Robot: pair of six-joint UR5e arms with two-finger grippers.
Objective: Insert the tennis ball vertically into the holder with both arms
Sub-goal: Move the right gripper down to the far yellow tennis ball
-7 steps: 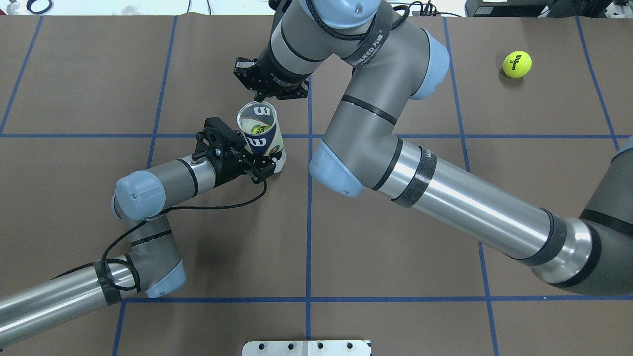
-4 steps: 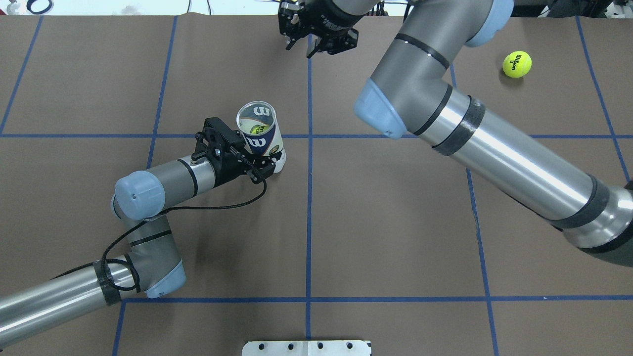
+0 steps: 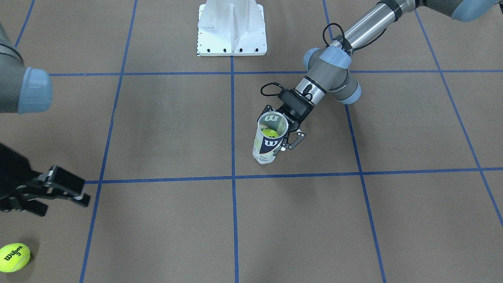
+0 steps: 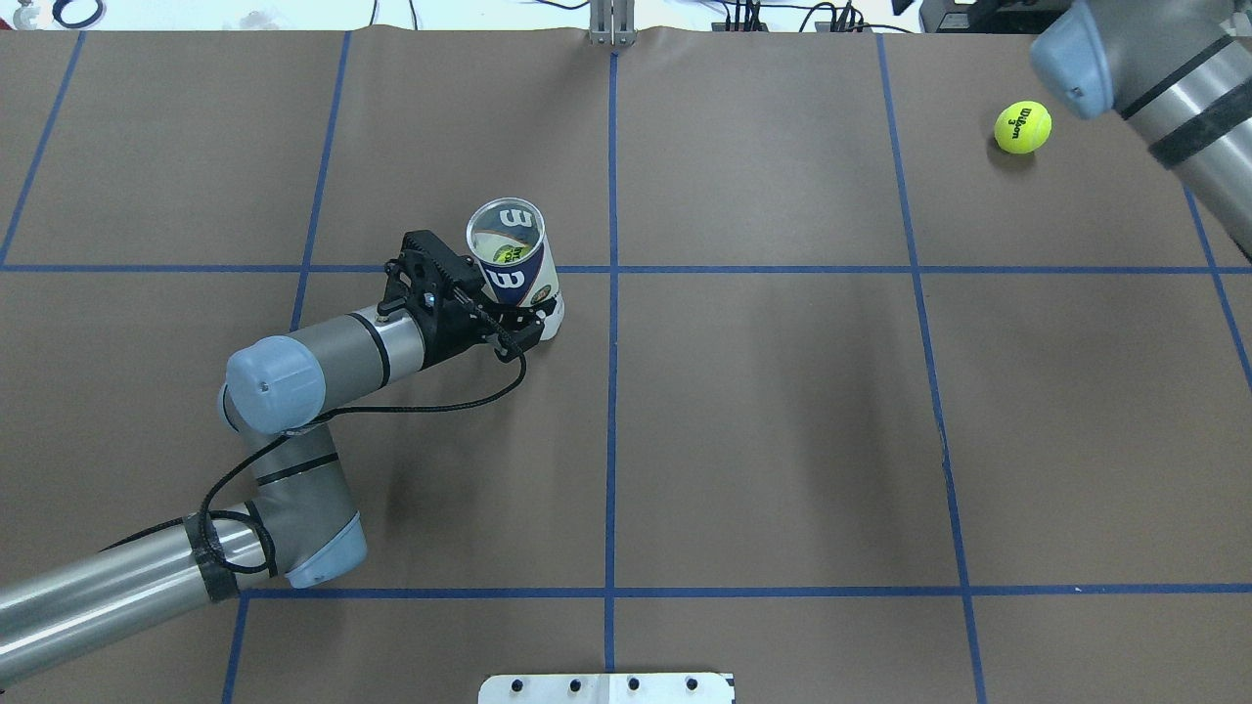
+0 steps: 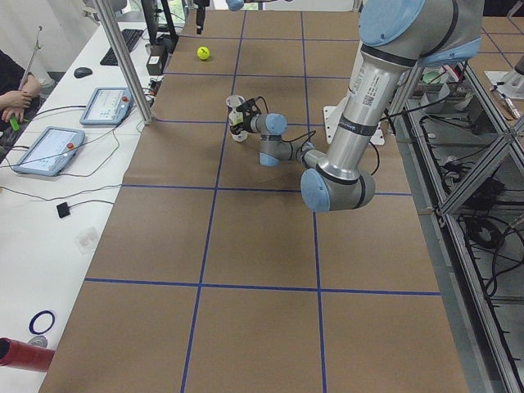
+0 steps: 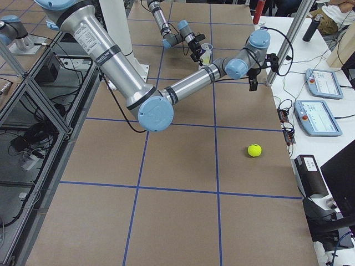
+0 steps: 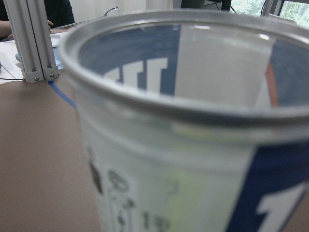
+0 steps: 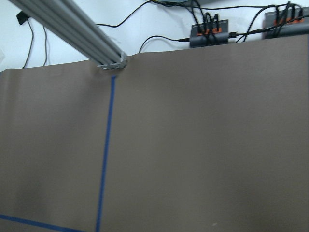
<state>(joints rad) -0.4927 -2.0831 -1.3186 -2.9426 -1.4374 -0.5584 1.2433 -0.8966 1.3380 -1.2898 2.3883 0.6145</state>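
Observation:
The holder (image 4: 515, 266), a clear tube with a navy and white label, stands upright on the brown table. My left gripper (image 4: 520, 315) is holding it from the side, as the front-facing view also shows with the left gripper (image 3: 289, 138) against the holder (image 3: 268, 144). One tennis ball (image 3: 270, 133) lies inside the tube. Another tennis ball (image 4: 1023, 127) rests on the table at the far right. My right gripper (image 3: 63, 204) hangs open and empty a little way from that ball (image 3: 14, 257). The holder's rim (image 7: 193, 104) fills the left wrist view.
A white pedestal base (image 3: 232, 29) stands at the robot's side of the table. An aluminium post (image 8: 72, 34) rises at the far edge. Tablets (image 6: 321, 83) and cables lie on a side table, where a person's hands (image 5: 12, 90) rest.
My right arm has swung away from above the holder, up and over to the far right near the loose ball. The left gripper and the holder have stayed still.

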